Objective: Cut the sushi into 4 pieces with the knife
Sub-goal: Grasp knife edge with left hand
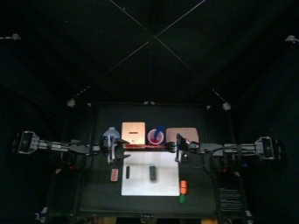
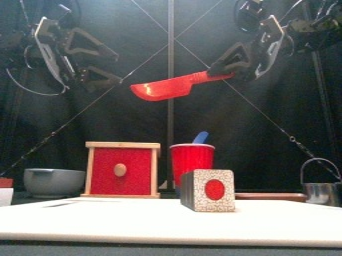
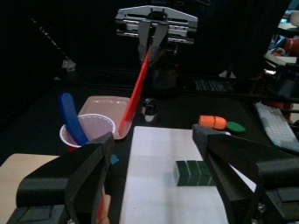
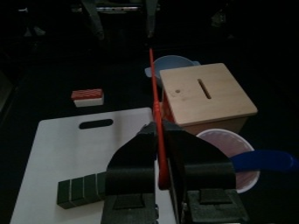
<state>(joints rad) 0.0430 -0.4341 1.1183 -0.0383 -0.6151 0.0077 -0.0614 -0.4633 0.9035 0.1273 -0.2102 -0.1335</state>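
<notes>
My right hand (image 4: 160, 153) is clamped on the handle of the red knife (image 2: 171, 88), high above the surface (image 1: 91, 192). The blade points toward 9 o'clock, its tip a little lower than the handle. My left hand (image 3: 152, 153) hangs at about the same height on the 9 o'clock side, spread wide and empty. The knife's tip comes close to it, and I cannot tell whether they touch. Below us the white cutting board (image 4: 82, 149) lies at the middle of the surface. The sushi roll (image 3: 193, 172) lies on the board, a little toward 6 o'clock from its centre. It is dark green, its blocks together in one piece, one end facing 6 o'clock. Behind the board stand the wooden box (image 2: 123, 170) at 11 o'clock, the red cup (image 2: 191, 165) with the blue knife (image 2: 201, 137) at 12 o'clock, and the pink tray (image 3: 111, 107) at 1 o'clock. The blue-grey bowl (image 2: 54, 181) sits at 10 o'clock beside the box. A small red toy (image 4: 86, 94) lies just off the board at 9 o'clock, an orange and green toy (image 3: 212, 122) lies off it at 4 o'clock, and the metal cutter (image 2: 318, 185) stands out toward 2 o'clock
</notes>
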